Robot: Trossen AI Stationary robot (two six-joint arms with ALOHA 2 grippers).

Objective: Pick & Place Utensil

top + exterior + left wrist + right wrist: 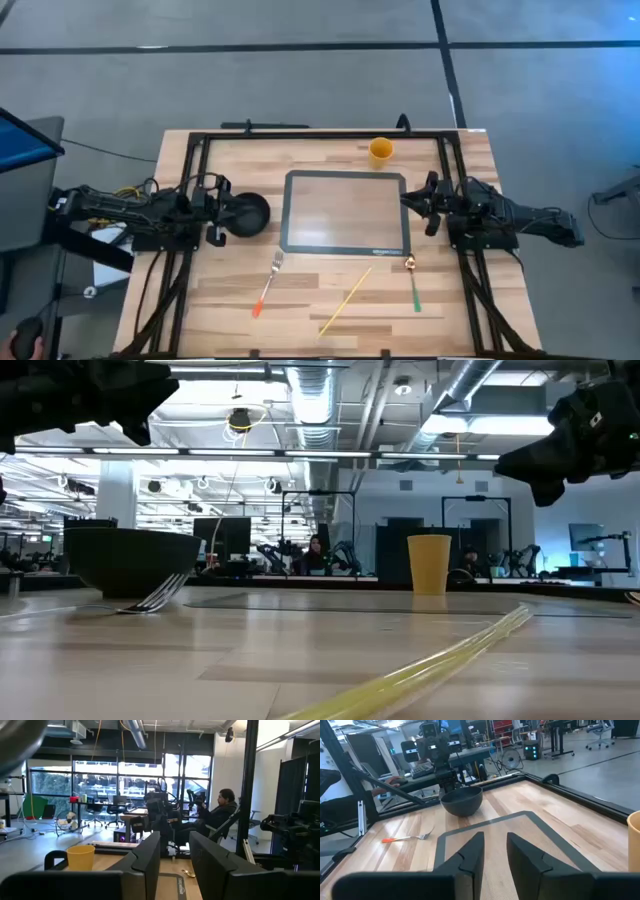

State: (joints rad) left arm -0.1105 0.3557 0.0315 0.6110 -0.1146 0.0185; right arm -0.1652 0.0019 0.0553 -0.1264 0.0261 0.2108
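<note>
Three utensils lie flat near the table's near edge: an orange-handled fork [267, 283], a long yellow stick [345, 299] and a green-handled spoon [412, 282]. A grey-framed mat [345, 212] lies in the middle, with a black bowl [249, 214] at its left and a yellow cup [380, 150] beyond its far edge. My left gripper [221, 212] hovers open over the bowl, raised above the table. My right gripper [421, 201] hovers open at the mat's right edge. In the right wrist view the bowl [462, 800] and fork [407, 838] show past the open fingers [495, 837].
A black frame [320, 133] runs along the table's far edge and down both sides. The low view has the stick [430, 670] nearest, the fork [155, 598] lying clear of the bowl [130, 560], and the cup [429, 563] behind. A seated person [220, 812] shows beyond the table.
</note>
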